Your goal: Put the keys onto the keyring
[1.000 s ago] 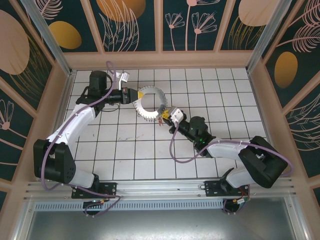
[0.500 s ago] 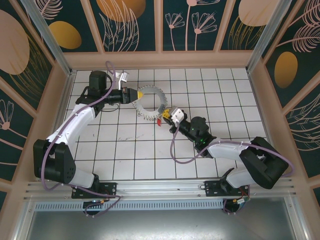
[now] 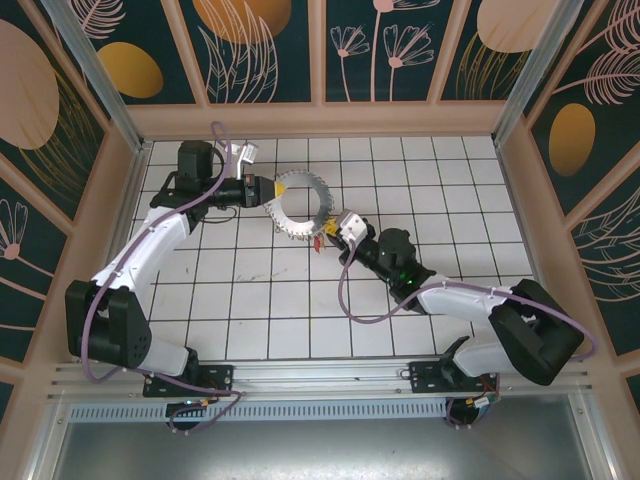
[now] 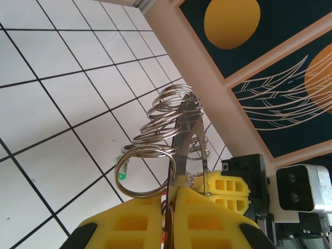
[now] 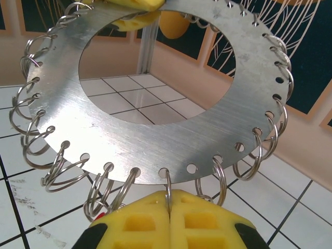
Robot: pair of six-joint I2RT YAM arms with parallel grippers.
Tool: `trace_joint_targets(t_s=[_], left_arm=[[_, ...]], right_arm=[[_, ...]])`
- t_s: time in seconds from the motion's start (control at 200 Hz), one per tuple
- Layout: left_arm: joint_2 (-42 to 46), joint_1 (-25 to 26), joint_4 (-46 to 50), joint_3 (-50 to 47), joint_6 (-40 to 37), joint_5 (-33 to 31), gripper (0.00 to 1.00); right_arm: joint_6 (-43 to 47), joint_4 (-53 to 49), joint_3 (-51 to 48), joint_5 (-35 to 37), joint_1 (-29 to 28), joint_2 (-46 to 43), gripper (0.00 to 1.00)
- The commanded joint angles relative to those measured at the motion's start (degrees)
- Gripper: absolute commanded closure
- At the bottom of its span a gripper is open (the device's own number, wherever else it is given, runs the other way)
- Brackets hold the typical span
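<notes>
The keyring (image 3: 301,205) is a flat silvery hoop fringed with small split rings, held off the tiles between both arms. My left gripper (image 3: 268,190) is shut on its left rim; in the left wrist view the yellow pads (image 4: 150,212) pinch the plate edge-on (image 4: 178,191). My right gripper (image 3: 328,230) is shut on one split ring at the hoop's near right rim (image 5: 168,196), below the keyring plate (image 5: 155,140). A green key head (image 4: 122,175) hangs by the lower rings. A red key head (image 5: 101,214) peeks out left of my right fingers.
White tiled floor (image 3: 260,300) enclosed by tall wood-framed walls (image 3: 320,120). The left arm's cable (image 3: 222,140) loops above its wrist and the right arm's cable (image 3: 345,290) trails over the tiles. The left gripper's yellow pads (image 5: 136,14) show behind the hoop's top.
The right wrist has shifted slightly and the hoop has tilted a little with it. Both grips stay as they were.
</notes>
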State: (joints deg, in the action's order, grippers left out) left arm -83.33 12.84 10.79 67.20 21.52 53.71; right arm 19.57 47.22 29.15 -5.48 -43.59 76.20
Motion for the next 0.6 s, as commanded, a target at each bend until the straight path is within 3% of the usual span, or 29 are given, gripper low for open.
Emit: trace_joint_targets(t_s=[0.0, 0.27, 0.596], left_arm=[[1.9, 0.2, 2.8, 1.7, -2.9, 1.0, 1.00], [2.0, 0.2, 5.5, 3.1, -4.9, 0.0, 1.00], [4.2, 0.4, 6.2, 3.6, -8.6, -3.3, 1.00]], right_arm=[[-0.5, -0.6, 3.1, 1.1, 0.5, -2.1, 1.00], [-2.8, -3.4, 5.1, 6.1, 0.4, -2.3, 1.00], [-4.8, -16.4, 12.2, -1.1, 0.4, -1.9, 1.00]])
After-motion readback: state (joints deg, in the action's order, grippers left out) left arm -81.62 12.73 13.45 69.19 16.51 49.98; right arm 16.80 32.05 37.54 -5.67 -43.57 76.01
